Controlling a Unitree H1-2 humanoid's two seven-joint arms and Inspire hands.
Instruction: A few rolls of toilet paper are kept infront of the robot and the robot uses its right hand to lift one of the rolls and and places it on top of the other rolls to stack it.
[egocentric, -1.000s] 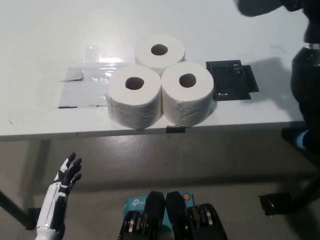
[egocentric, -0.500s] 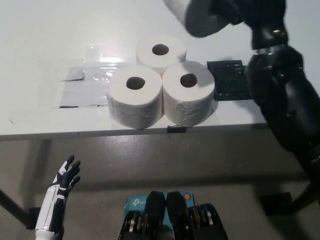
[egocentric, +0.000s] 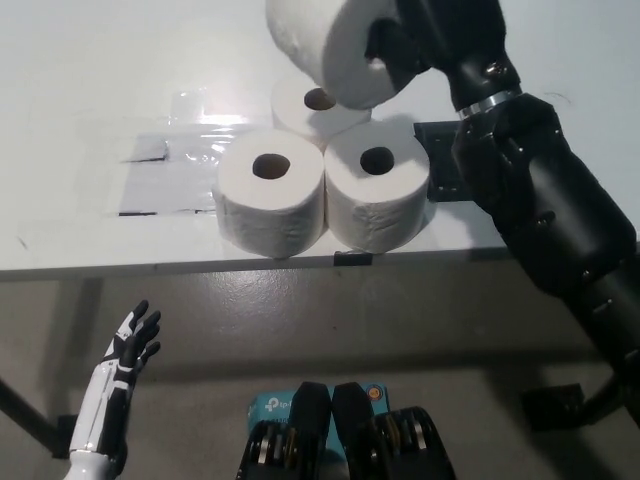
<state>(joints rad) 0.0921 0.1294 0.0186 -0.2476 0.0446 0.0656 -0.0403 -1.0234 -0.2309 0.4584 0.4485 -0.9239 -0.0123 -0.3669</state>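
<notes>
My right robot hand (egocentric: 405, 45) grips a roll (egocentric: 325, 45) in the air above three rolls (egocentric: 318, 175) clustered upright near the desk (egocentric: 80, 80) edge, a ready base. The held roll is tilted, its core axis far from vertical. My left robot hand (egocentric: 125, 360) rests low, fingers spread, empty.

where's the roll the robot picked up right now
In the head view, the lifted roll is held in the right hand at top centre, in front of the back roll of the three on the table.
</notes>
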